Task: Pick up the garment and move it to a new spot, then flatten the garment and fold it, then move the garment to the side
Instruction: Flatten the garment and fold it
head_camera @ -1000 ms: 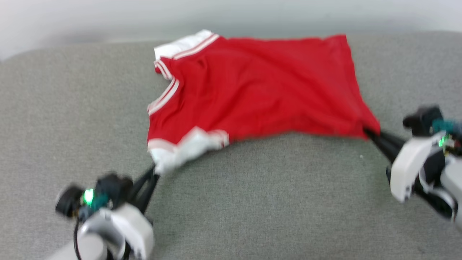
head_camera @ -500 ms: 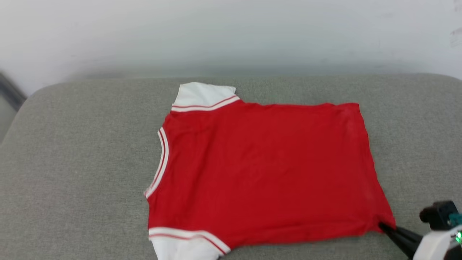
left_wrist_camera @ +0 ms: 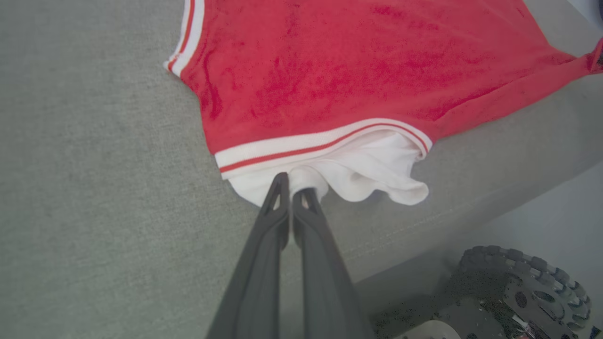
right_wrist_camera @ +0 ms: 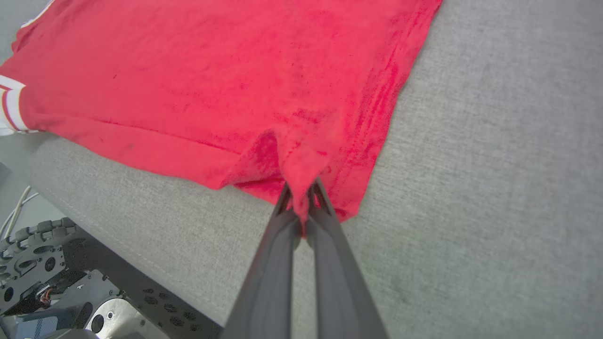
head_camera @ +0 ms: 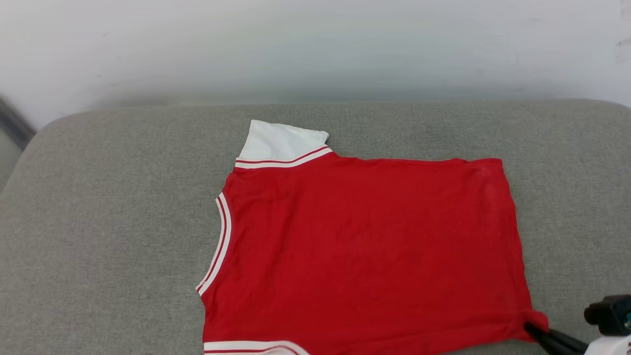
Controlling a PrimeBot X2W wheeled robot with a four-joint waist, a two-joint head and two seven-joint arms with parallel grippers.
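Dragged nearer, the bright red, white-sleeved T-shirt (head_camera: 365, 246) lies flat toward 6 o'clock on the grey fabric cushion (head_camera: 123, 222), left gripper (left_wrist_camera: 293, 186) pinching its sleeve, right gripper (right_wrist_camera: 301, 197) its hem corner; keep pulling evenly, low.

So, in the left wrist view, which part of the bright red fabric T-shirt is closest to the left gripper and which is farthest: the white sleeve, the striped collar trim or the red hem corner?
From the left gripper:
1. The white sleeve, pinched in its shut fingers.
2. The red-and-white striped collar trim, at upper left.
3. The red hem corner, at far upper right.
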